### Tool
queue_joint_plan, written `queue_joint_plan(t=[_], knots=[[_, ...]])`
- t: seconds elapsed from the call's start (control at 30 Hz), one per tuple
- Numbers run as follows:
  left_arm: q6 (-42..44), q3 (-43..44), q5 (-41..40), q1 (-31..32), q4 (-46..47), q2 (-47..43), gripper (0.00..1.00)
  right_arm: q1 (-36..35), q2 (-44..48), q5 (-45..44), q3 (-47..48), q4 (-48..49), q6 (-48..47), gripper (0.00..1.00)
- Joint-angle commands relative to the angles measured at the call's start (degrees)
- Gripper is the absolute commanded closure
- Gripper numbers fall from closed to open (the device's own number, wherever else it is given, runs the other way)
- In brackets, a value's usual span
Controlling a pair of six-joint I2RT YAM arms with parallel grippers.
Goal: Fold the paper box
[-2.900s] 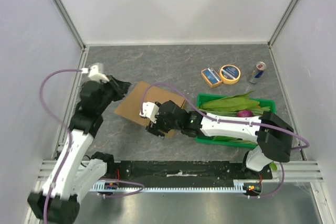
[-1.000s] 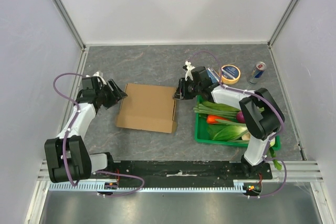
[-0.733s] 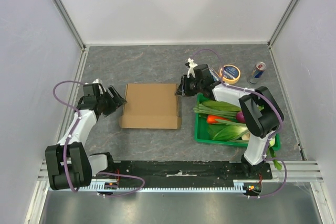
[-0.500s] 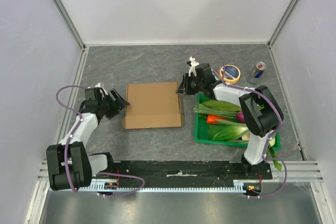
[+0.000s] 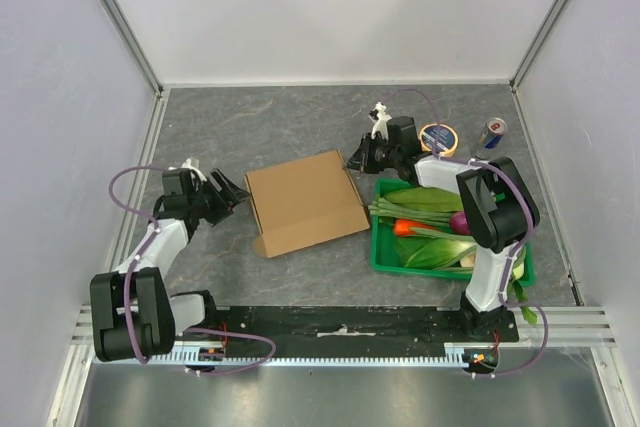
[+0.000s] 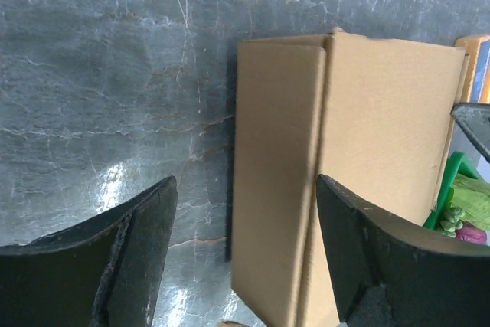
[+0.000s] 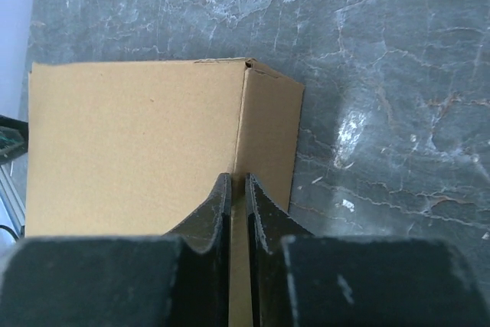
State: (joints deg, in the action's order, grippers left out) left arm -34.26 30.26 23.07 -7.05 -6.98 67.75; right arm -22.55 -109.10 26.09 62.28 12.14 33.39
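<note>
Right wrist shows right hand [image 7: 237,183] closed by paper box [image 7: 130,151].

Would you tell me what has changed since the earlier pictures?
The paper box slid right and turned, its right end swinging away from the arms. The right pincer went from open to shut at its far corner; the left pincer waits open at its left edge. Green crate, tape roll and can stayed put.

Paper box [image 5: 305,201] is lying on table [image 5: 270,122] betw. left gripper [image 5: 234,193], on its left, & right gripper [image 5: 353,161], at its far-right corner. Vegetable crate [image 5: 383,259] is sitting right of box, w/ tape roll [image 5: 438,139] & can [image 5: 490,135] behind it.
</note>
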Motion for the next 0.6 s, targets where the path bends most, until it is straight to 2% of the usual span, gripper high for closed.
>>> queue_joint_plan(t=[0.0, 0.23, 0.37, 0.57], knots=[[-2.7, -2.8, 4.5, -0.2, 6.1, 1.0, 0.21, 2.3, -5.1, -3.9, -2.6, -6.1, -1.8, 0.90], [-9.3, -9.4, 15.1, 0.2, 22.3, 1.3, 0.19, 2.6, -6.0, -4.1, -2.2, -6.0, -2.0, 0.92], [-12.5, -11.6, 18.1, 0.5, 26.0, 1.2, 0.17, 2.7, -6.3, -4.5, -1.8, -6.3, -2.1, 0.92], [-15.3, -15.7, 17.3, 0.9, 26.8, -4.7, 0.16, 2.9, -6.4, -5.5, -1.5, -7.0, -2.1, 0.93]])
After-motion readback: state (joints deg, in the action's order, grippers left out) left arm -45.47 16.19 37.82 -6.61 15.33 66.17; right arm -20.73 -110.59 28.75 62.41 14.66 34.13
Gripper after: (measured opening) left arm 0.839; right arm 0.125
